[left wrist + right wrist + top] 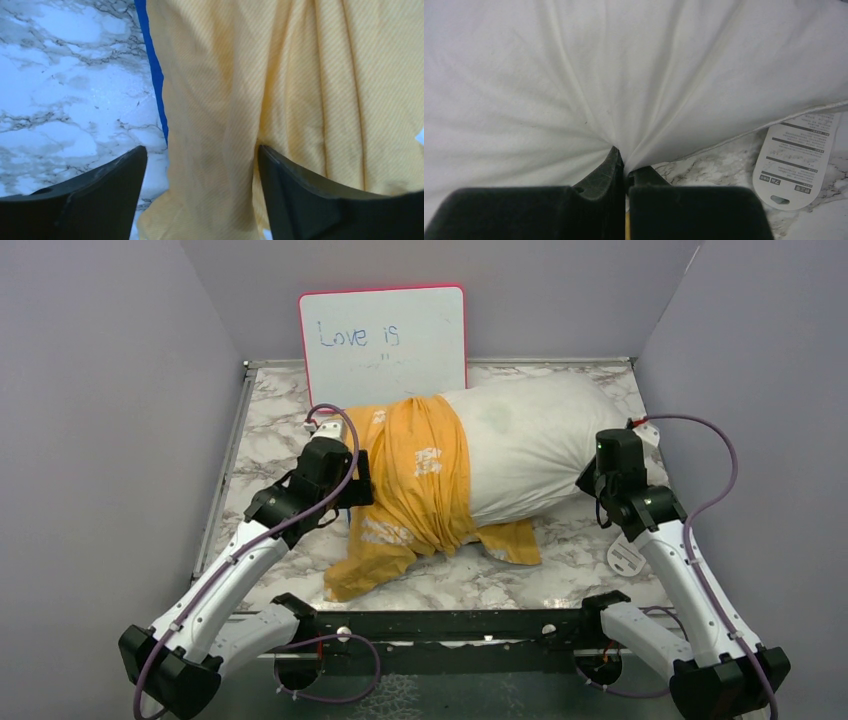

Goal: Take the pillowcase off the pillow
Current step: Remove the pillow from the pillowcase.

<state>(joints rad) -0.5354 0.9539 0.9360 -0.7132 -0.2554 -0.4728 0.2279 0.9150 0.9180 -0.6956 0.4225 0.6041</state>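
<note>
From above, the pillow (535,445) lay across the marble counter (270,420), its right half bare and white. The pillowcase (420,475) was bunched yellow-orange round the pillow's left and middle part, with loose folds trailing toward the near edge of the counter. A pink-framed whiteboard (383,340) stood against the back wall just behind the pillow. The left tool (352,480) sat at the left end of the pillowcase, and the right tool (590,480) was against the pillow's bare right end. From this height both tools' fingers could be made out.

In the left wrist view, the left tool's two dark fingers (100,192) stood well apart, not clamped. Yellow fabric of the pillowcase lay in folds between and beyond them. A narrow blue strip ran along the pillowcase's left border, and bare marble showed to the left of it.

In the right wrist view, the right tool's fingers (604,172) were pressed together on a pinch of the pillow's white cloth, and creases fanned out from that spot. A white slotted label (799,160) with small print lay on the counter just beside the pillow's lower seam.
</note>
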